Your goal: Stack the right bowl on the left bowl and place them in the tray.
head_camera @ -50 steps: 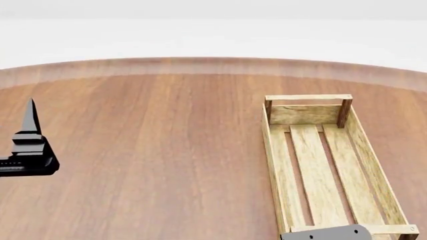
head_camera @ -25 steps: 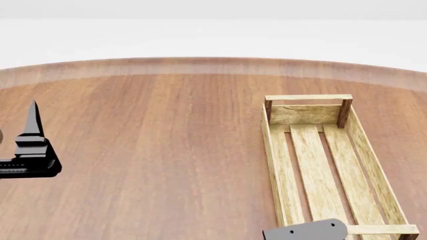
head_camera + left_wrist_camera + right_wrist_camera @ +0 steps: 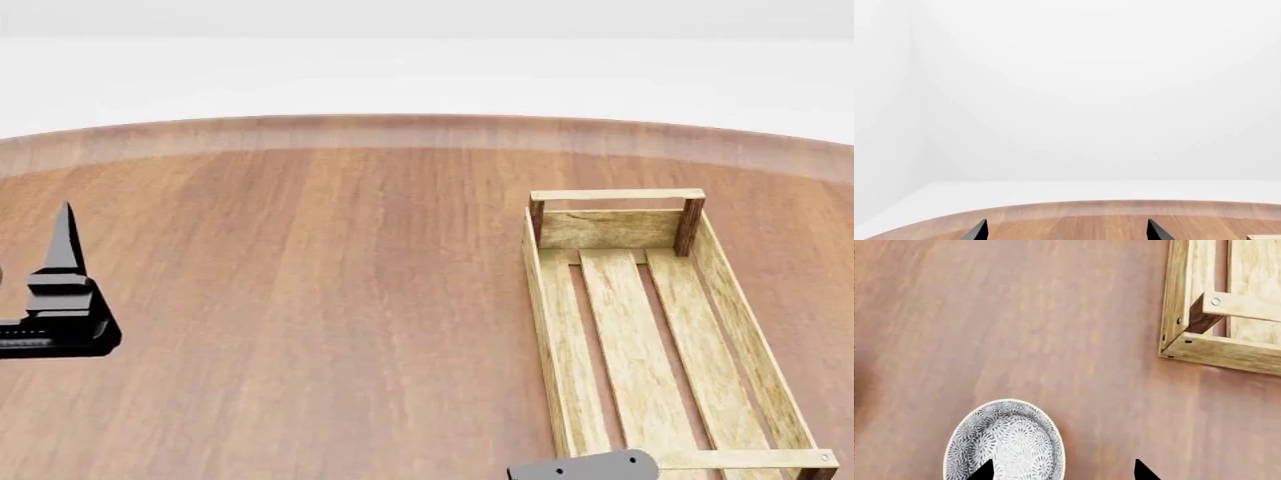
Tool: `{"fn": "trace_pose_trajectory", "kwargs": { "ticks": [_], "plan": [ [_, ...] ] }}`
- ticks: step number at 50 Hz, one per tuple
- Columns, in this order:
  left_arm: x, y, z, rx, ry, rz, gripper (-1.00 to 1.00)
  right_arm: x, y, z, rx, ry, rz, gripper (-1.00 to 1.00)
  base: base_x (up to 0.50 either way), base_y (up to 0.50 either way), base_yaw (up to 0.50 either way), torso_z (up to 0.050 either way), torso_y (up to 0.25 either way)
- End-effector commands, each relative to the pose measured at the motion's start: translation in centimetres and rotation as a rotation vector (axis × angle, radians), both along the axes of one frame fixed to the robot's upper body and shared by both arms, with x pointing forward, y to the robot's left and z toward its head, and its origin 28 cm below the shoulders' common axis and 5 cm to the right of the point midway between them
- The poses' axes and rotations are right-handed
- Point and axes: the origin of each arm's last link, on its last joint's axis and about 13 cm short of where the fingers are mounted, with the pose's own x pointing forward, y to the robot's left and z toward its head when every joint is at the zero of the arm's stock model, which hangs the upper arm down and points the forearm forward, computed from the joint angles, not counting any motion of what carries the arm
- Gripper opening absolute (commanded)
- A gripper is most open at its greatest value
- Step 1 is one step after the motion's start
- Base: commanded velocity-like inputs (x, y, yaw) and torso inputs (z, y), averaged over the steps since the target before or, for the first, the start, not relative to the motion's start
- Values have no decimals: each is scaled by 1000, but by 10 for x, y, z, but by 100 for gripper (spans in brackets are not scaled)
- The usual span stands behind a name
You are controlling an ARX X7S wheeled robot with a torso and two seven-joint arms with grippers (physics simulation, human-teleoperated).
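On the table, the tray sits over to the right, long side running away from the robot. Right wrist view shows one patterned bowl upright on the wood, near the tray's corner but apart from it. The right gripper hangs above it, tips spread wide, one tip over the bowl. The left gripper is out at the table's left, also spread wide, probably holding nothing.
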Motion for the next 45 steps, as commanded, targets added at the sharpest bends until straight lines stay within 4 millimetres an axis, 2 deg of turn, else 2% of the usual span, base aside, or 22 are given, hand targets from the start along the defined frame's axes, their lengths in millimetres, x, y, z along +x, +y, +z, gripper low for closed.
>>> {"fn": "trace_pose_trajectory", "kwargs": {
  "ticks": [1,21,31,45],
  "plan": [
    [-1,0,1,1,-4,-3,100,9,4,-14,25,24,22,100,0,0,0,0,0],
    [0,0,2,-2,-10,-3,100,28,3,-38,63,79,1,100,0,0,0,0,0],
    [-1,1,1,-6,-12,0,100,26,4,-53,56,130,1,100,0,0,0,0,0],
    [-2,1,2,-5,-13,-1,100,23,4,-64,65,194,-3,100,0,0,0,0,0]
  ]
}}
